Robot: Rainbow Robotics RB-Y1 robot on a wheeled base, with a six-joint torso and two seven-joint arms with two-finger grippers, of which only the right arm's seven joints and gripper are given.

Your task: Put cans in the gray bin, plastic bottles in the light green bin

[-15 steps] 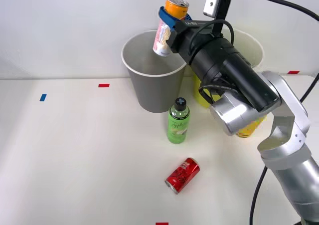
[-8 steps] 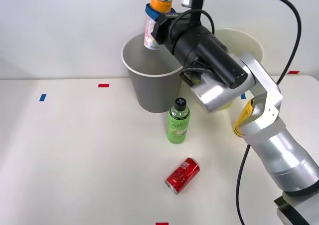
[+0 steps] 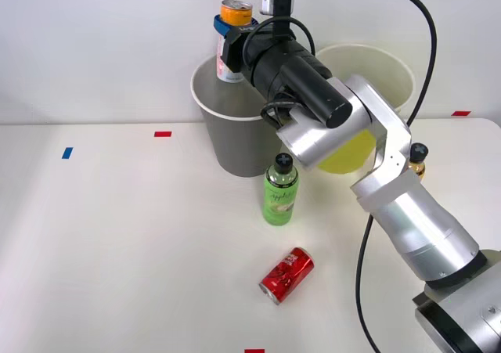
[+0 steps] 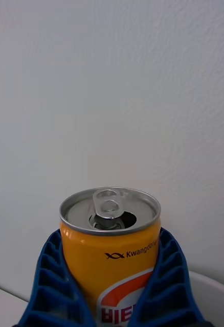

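- A white worktop (image 3: 117, 243) runs up to a plain pale wall, with small red and blue tape marks scattered on it; the gray bin (image 3: 235, 130) stands at the back and is my landmark for everything else.
- My right gripper (image 3: 228, 38) is clamped on the orange and cream-white can (image 3: 231, 36), blue ribbed fingers (image 4: 50, 276) pressed to both its sides. I hold it upright, above the gray bin's rim on its far side.
- In the wrist view the can's opened top and pull tab face up, with a curved white edge, which I take to be the bin's rim, showing below it.
- I judge nothing is yet sorted for certain: this can is over the bin but not released.
- Left to do: the red can (image 3: 286, 275) lies on its side well in front of the gray bin.
- The green bottle (image 3: 280, 190) stands upright just in front of the gray bin, toward its right.
- The yellow-orange bottle (image 3: 417, 160) shows its black cap further right, behind my arm.
- The light green bin (image 3: 368, 79) stands just right of the gray one; both bottles belong there.
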